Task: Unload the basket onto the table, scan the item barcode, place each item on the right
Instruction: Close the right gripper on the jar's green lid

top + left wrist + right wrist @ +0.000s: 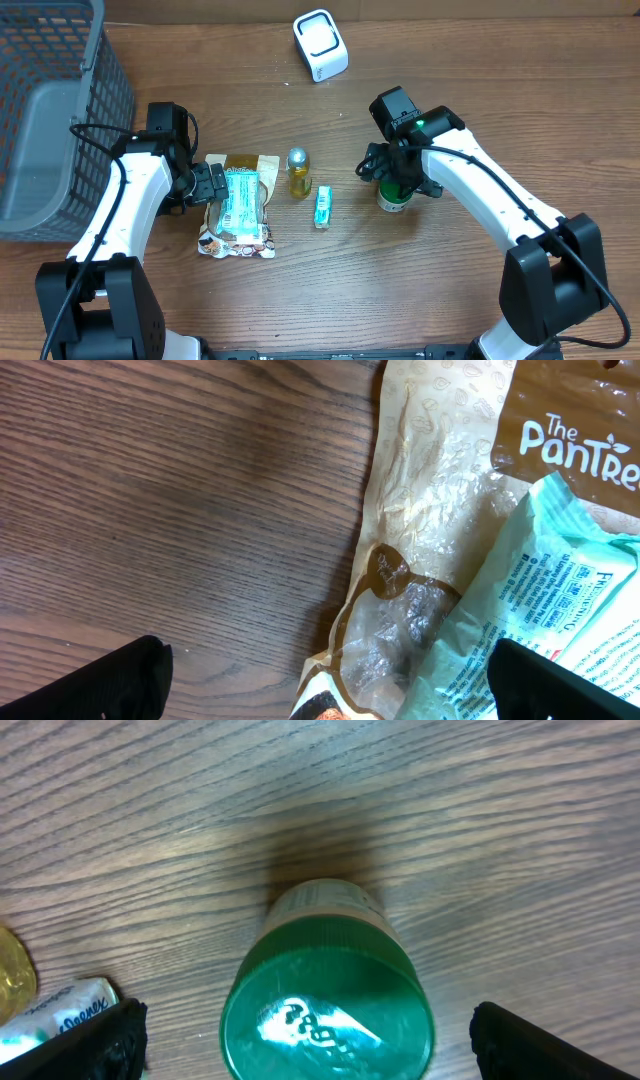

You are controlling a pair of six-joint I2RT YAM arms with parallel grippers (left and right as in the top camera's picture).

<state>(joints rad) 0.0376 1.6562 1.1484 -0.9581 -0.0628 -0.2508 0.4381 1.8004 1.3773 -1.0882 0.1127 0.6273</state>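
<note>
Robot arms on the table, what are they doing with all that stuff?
They're getting ready to scan shop items. The right gripper hangs open over an upright green-capped bottle, one finger on each side, not squeezing it. The left gripper, open too, hovers at the edge of a brown snack bag with a pale green packet lying on it. The white scanner sits at the far side, and nothing has been lifted to it yet.

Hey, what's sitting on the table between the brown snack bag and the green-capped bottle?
The overhead view shows two things between the brown snack bag and the green-capped bottle: a silver-capped yellow bottle and a small teal pack.
</note>
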